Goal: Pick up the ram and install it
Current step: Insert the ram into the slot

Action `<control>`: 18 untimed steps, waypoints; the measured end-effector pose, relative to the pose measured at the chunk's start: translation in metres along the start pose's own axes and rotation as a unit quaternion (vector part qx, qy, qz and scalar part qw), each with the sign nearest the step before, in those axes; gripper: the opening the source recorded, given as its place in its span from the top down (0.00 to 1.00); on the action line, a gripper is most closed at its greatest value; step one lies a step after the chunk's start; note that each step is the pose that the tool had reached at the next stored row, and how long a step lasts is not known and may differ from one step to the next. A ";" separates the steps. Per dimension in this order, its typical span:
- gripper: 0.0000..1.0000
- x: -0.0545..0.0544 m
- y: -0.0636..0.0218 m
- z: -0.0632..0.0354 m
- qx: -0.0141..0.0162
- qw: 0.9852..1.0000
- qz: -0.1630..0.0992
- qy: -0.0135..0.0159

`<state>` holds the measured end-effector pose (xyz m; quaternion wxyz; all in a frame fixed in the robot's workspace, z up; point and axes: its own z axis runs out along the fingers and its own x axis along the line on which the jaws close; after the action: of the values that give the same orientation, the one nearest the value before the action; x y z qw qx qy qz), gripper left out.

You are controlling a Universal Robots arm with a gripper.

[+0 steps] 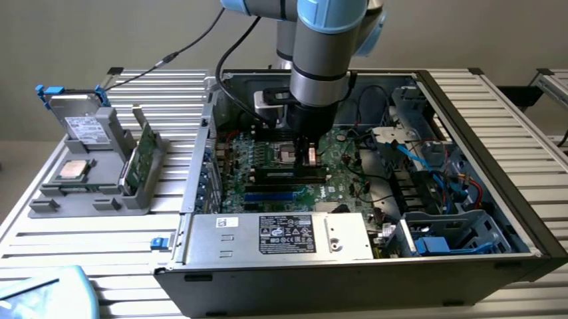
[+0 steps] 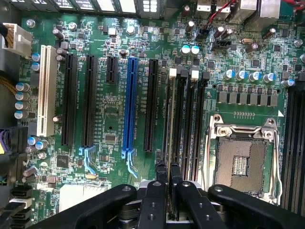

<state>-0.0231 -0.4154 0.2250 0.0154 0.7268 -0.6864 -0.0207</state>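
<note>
Ram, thin dark-green circuit-board stick, pinched edge-on in the black gripper, fingers closed on it. It is lined up with black plastic memory slots beside the silver processor socket, likely for seating.

one blue slot, one white slot, one processor socket

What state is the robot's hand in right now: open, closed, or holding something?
Hand: closed on the ram, held edge-on down at the motherboard.
</note>
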 end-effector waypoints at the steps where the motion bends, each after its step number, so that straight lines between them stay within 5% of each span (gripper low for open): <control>1: 0.86 0.000 0.0000 0.0000 0.000 1.000 0.000 0.000; 18: 0.86 -0.001 -0.0002 0.0025 0.000 1.000 0.010 0.000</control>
<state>-0.0231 -0.4148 0.2226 0.0152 0.7201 -0.6934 -0.0209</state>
